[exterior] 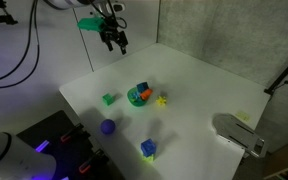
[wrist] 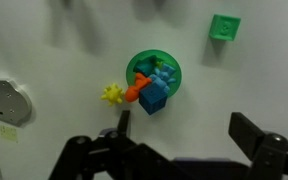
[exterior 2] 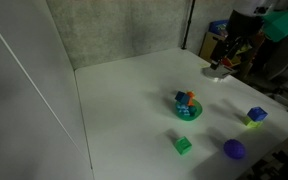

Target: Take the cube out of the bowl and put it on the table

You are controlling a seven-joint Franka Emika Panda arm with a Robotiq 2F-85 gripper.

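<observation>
Fingers (exterior: 117, 45): two, dark, spread wide apart, gripping nothing. Raised well above the surface (exterior: 199, 85), clear of every item on it. In the wrist view, seen along the lower edge of the frame, one at each side, bare white between.

Surface: white, flat, straight-edged; viewed corner-on in an exterior view.

One bowl (wrist: 134, 66): small, round, green, upright. Set about the middle of the surface, away from all edges and corners.

One cube (wrist: 152, 99): small, plain blue. In the bowl, at the rim, on the side toward the fingers in the wrist view. Apparently tilted and propped over the rim, though too small in both exterior views to confirm. Shares the bowl with an orange piece (wrist: 132, 94) lying across the rim beside it.

One yellow star-shaped piece (wrist: 111, 95): on the surface, just beside the bowl, next to the orange piece.

One small green cube (wrist: 224, 27): on the surface, apart from the bowl, between it and an edge.

One purple ball (exterior: 108, 127): near an edge, well apart from the bowl.

One blue block with a yellow-green part (exterior: 148, 149): near a corner, well apart from the bowl and from the purple ball.

One pale grey device (exterior: 239, 135): lying at an edge of the surface, well apart from the bowl.
</observation>
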